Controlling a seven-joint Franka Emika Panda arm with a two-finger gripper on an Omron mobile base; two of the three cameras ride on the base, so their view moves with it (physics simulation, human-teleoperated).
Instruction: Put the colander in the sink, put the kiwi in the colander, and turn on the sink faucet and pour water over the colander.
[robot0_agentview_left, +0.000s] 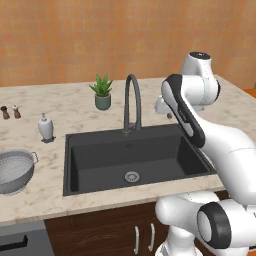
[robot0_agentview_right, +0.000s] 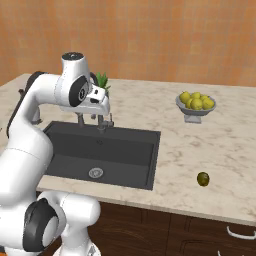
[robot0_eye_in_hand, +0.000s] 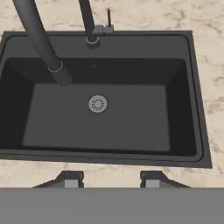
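The colander (robot0_agentview_left: 14, 170), a silver-grey perforated bowl, stands on the counter left of the black sink (robot0_agentview_left: 150, 155), at the left edge of the left base view. The kiwi (robot0_agentview_right: 203, 178) lies on the counter to the right of the sink (robot0_agentview_right: 125, 150), near the front edge. The dark gooseneck faucet (robot0_agentview_left: 132, 100) rises behind the basin, its spout (robot0_eye_in_hand: 41, 39) arching over it. My gripper (robot0_eye_in_hand: 110, 180) hangs high above the sink (robot0_eye_in_hand: 131, 122), pointing down. It is open, its fingertips (robot0_eye_in_hand: 70, 179) apart with nothing between them.
A grey footed bowl of yellow fruit (robot0_agentview_right: 196, 105) stands back right of the sink. A white soap pump (robot0_agentview_left: 45, 127), a potted plant (robot0_agentview_left: 103, 92) and two small shakers (robot0_agentview_left: 10, 112) stand on the counter behind and to the left. A round drain (robot0_eye_in_hand: 97, 104) sits in the basin floor.
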